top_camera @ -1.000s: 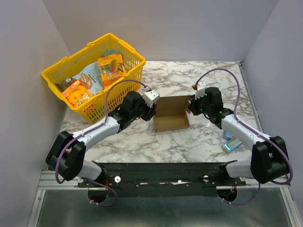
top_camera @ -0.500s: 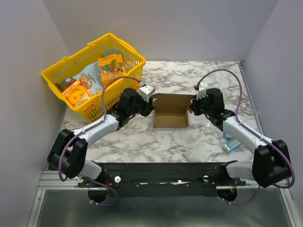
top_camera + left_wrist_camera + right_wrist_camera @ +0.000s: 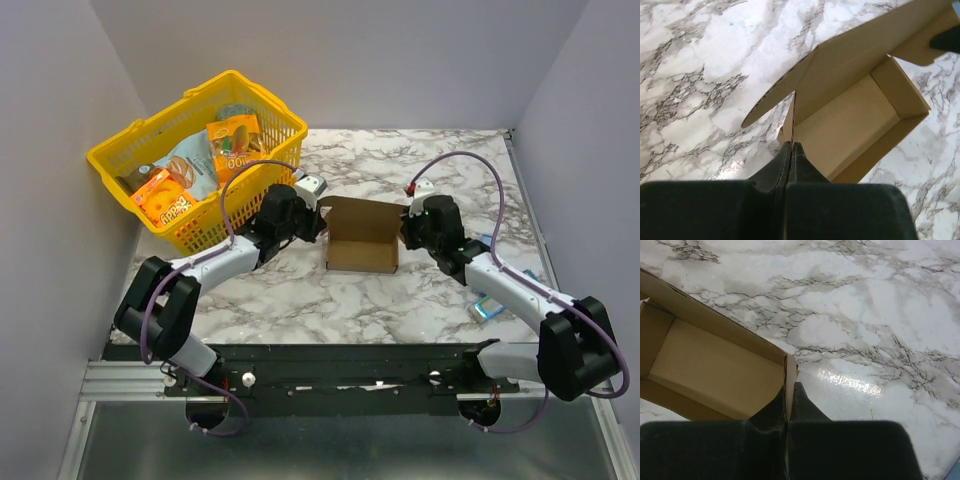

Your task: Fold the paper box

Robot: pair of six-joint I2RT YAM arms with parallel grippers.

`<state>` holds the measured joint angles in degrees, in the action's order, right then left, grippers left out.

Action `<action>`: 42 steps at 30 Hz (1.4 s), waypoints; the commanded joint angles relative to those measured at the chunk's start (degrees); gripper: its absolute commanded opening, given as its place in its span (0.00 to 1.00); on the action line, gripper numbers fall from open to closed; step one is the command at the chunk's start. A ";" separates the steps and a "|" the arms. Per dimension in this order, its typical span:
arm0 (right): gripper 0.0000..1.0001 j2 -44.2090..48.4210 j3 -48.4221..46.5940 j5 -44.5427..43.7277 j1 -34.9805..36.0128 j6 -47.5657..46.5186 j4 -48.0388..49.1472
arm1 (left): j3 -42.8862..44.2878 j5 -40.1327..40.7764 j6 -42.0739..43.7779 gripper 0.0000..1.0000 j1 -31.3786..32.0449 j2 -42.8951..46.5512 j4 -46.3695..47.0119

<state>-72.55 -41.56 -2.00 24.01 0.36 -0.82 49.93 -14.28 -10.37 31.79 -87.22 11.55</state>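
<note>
Standing as an open tray, the plain brown cardboard box [image 3: 362, 243] had its walls raised; left gripper [image 3: 791, 147] and right gripper [image 3: 788, 395] each clamped an end wall. Lid looked not yet closed.

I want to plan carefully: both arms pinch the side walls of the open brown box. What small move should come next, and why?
Probably open the left fingers and bring them to the lid flap to fold it down. The paper box is already formed, the right fingers can steady its other wall, and the lid stands open at the far side.
</note>
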 commanded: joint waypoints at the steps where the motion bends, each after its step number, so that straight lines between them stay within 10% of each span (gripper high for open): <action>1: 0.01 1.80 2.01 -9.50 3.14 6.22 3.37 | 2.54 4.96 -6.50 0.00 0.99 -1.37 2.86; 17: 0.01 -2.68 0.60 -22.44 8.42 25.56 3.28 | 3.68 20.61 -10.20 0.00 8.55 -4.71 2.42; 42: 0.01 -4.53 3.77 -22.61 10.79 31.72 3.46 | -4.14 19.56 -17.93 0.00 11.01 -5.06 8.40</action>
<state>-75.85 -39.97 -26.11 33.39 28.58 3.60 47.48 8.93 -24.29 40.93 -91.20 21.28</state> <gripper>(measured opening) 0.050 0.012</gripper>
